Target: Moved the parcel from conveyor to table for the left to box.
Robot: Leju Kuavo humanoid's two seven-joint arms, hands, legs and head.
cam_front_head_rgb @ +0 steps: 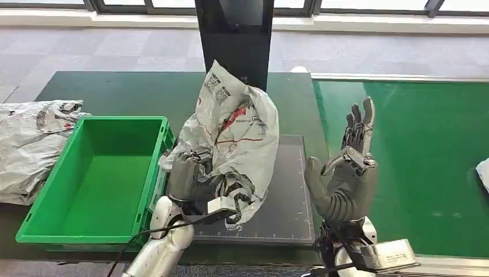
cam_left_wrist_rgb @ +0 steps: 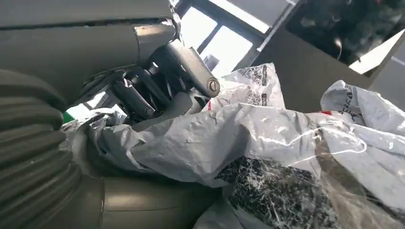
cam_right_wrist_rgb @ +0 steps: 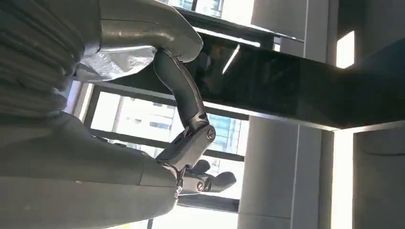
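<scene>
parcel (cam_front_head_rgb: 233, 135) | crumpled folds hide left hand (cam_front_head_rgb: 187, 173) fingertips | labels illegible

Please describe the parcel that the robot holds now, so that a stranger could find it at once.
Look at the dark mat between the green box and the green conveyor. The parcel stands over it, gripped by the left hand. Unlike the flat bags beyond the box, this grey crumpled bag rises upright with red print.
</scene>
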